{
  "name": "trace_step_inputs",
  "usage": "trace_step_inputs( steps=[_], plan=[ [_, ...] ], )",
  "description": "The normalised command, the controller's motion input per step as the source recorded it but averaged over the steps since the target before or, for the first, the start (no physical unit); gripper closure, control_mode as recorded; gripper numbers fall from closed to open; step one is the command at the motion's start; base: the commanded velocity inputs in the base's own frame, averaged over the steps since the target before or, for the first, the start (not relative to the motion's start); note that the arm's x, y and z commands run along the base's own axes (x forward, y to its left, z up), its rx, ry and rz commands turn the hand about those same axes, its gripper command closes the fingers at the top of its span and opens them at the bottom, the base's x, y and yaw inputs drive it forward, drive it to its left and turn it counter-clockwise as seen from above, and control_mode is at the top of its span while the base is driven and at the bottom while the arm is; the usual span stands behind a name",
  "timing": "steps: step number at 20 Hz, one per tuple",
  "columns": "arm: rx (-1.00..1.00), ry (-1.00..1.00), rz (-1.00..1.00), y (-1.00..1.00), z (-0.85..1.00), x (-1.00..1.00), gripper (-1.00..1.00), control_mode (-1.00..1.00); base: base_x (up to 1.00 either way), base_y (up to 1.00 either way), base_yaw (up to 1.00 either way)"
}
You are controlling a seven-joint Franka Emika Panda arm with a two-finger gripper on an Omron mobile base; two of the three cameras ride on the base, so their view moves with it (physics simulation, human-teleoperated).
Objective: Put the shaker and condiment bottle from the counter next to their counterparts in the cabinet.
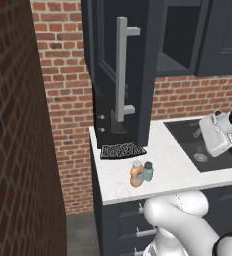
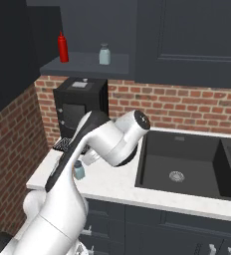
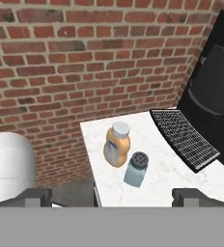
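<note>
Mid-frame on the tabletop [image 3: 181, 178], bottle [image 3: 116, 144] touches shaker [image 3: 136, 170]; claw [image 3: 112, 197] above, wide open, empty.

Tabletop [image 1: 173, 165]: white, faintly marbled, butting against a brick wall at the back, dark navy drawers below. Condiment bottle [image 1: 136, 174] and shaker [image 1: 148, 171] stand upright near the front edge, touching or just beside each other, bottle nearer the tabletop's free end. Black coffee machine [image 2: 80, 107] with grated drip tray [image 3: 184, 138] sits at the back corner. Black sink [image 2: 179, 164] is recessed further along.

Cabinet shelf [image 2: 85, 67]: red bottle [image 2: 63, 47] and grey-blue shaker jar [image 2: 104, 54], apart.
</note>
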Motion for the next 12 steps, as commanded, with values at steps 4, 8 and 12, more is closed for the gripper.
trace_step_inputs(
  steps=[4,8,12],
  plan=[
    [-0.01,-0.06,0.05,0.0,-0.18,0.0,-1.0,-1.0,0.0,0.0,0.0],
    [0.0,-0.07,0.0,0.05,-0.05,0.0,-1.0,-1.0,0.0,0.0,0.0],
    [0.04,-0.06,0.0,0.09,-0.34,-0.08,-1.0,-1.0,0.0,0.0,0.0]
  ],
)
